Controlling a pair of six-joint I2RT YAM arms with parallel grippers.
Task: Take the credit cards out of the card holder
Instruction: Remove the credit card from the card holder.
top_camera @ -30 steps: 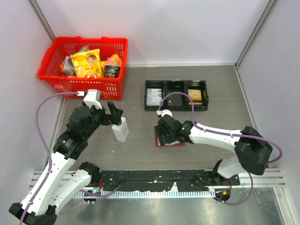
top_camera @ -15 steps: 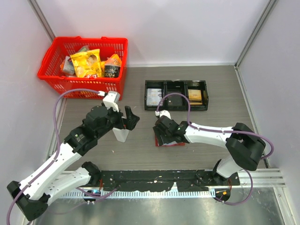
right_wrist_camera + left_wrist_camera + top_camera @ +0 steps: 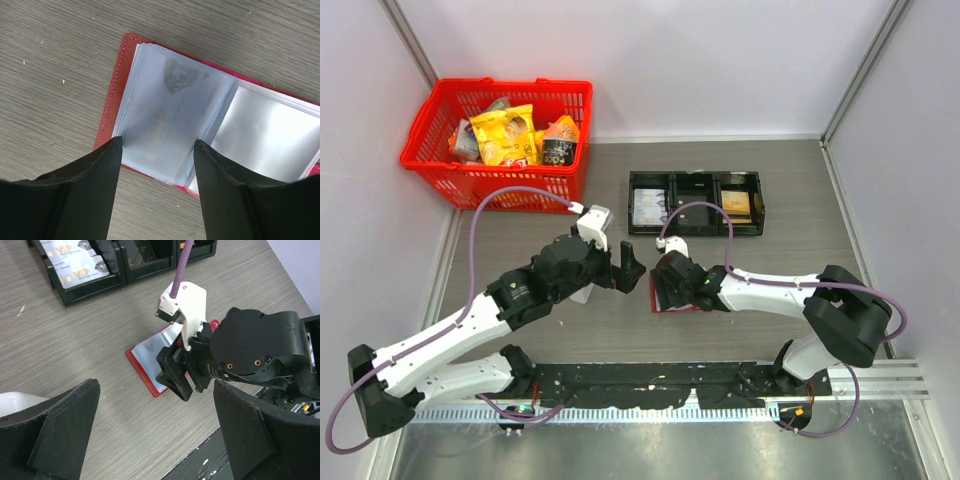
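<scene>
Now the left end effector (image 3: 627, 274), released wide, has advanced beside the card holder (image 3: 170, 115). The right end effector (image 3: 157, 143), also released, straddles its sleeve.

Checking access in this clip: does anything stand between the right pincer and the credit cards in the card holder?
Only the clear sleeve: a credit card shows through it, tucked inside the open card holder. The right pincer hangs open over that page, nothing else visible between.

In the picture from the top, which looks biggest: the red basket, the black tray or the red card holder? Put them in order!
1. Red basket
2. Black tray
3. Card holder, the smallest, though the right arm covers part of it.
</scene>
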